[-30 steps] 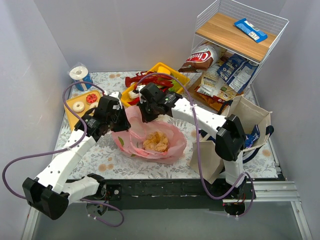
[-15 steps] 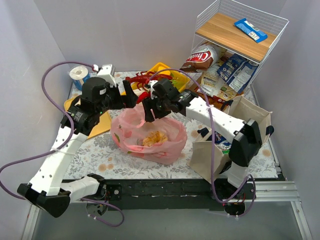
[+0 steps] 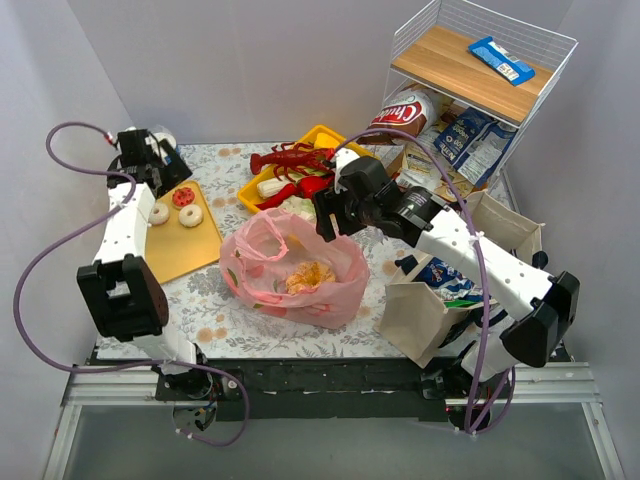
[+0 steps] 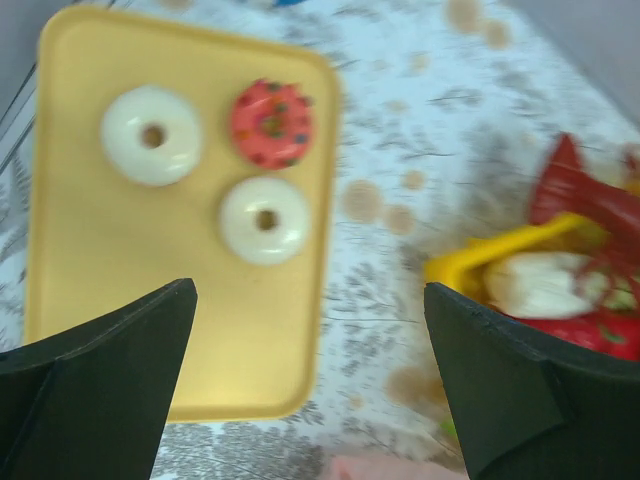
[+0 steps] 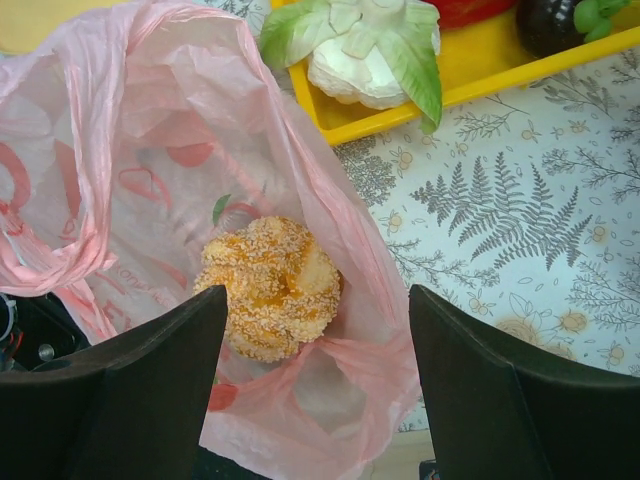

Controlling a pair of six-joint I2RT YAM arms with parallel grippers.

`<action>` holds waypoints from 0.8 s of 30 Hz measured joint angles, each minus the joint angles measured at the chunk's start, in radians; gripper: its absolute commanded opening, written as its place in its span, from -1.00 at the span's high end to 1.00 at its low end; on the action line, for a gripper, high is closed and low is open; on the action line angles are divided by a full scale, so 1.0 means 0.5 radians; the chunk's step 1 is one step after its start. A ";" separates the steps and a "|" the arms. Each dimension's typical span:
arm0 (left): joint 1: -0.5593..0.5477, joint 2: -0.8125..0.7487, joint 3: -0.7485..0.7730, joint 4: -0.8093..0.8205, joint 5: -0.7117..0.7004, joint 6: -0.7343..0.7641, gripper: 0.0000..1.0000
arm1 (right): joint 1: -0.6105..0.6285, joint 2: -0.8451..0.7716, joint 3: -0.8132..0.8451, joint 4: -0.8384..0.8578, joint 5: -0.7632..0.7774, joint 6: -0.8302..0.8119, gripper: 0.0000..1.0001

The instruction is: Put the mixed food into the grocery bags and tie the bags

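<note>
The pink grocery bag (image 3: 340,290) sits open mid-table with an orange sesame bread (image 3: 308,276) inside. My right gripper (image 3: 328,222) hovers open above the bag's far rim. In the right wrist view the open fingers frame the bread (image 5: 270,285) and the pink bag (image 5: 140,170), touching neither. My left gripper (image 3: 157,160) is raised at the far left, open and empty, looking down on a board of donuts (image 4: 265,218). The beige tote (image 3: 415,315) stands at the right with snack packets (image 3: 445,275) in it.
An orange board (image 3: 185,250) holding three donuts lies at the left, with a paper roll behind my left wrist. A yellow tray (image 3: 325,135) with a red lobster (image 3: 290,157) and a cauliflower (image 5: 365,50) sits behind the bag. A wire shelf (image 3: 480,80) with snack packets (image 3: 460,145) stands at the back right.
Both grippers have opened and let go of the pink bag. The left arm swung away to the far left. The right gripper drew back to the right, and the bag's mouth sagged.
</note>
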State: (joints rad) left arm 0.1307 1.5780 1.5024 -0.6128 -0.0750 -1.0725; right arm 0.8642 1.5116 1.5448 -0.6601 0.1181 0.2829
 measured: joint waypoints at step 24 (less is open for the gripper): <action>0.204 0.931 -0.023 0.174 0.206 0.069 -0.37 | 0.000 -0.255 -0.137 0.014 -0.002 0.164 -0.58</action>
State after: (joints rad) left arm 0.2325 2.0434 1.4910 -0.5259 0.0280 -1.0382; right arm 0.8642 1.3842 1.4761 -0.6533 0.1173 0.3649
